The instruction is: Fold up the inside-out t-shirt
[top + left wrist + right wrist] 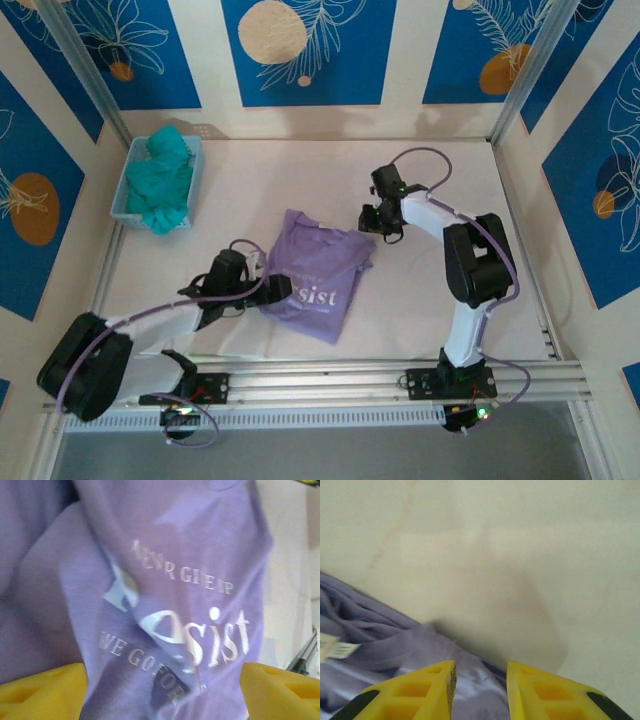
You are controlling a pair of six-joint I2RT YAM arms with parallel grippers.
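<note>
Yellow fingers (pixel 40 690) of the left gripper (pixel 162 672) stand at the two bottom corners of its wrist view, spread wide. The inside-out t-shirt (pixel 175 580) runs loosely between them, so that gripper is open around the cloth and has not closed on it. From above, the left gripper (pixel 255 283) sits at the shirt's left edge, touching or just over it.

The shirt (pixel 315 275) lies mostly flat near the middle of the table (pixel 300 170), a little toward the near side. It is spread into an uneven shape, with white lettering (pixel 318 297) showing on its near part.

The right gripper (pixel 378 222) is at the shirt's far right corner. In its wrist view the right gripper (pixel 480 672) has its fingers only partly apart, right over the cloth's edge (pixel 395 645), with bare table beyond. It may be nipping a fold, but I cannot tell from this angle. A small white label (pixel 335 650) lies in the folds to the left.

Several things could go wrong from here:
- With the left jaws this wide and stacked layers between them, closing could catch several thicknesses at once. A lift would then drag the whole shirt instead of spreading it.
- The right gripper is so near the hem that it could take too thin a bite and slip off under tension.
- Uneven pulls from the two sides would twist the shirt further.

A teal garment (pixel 165 180) sits in its bin (pixel 125 190) at the far left, well apart.
</note>
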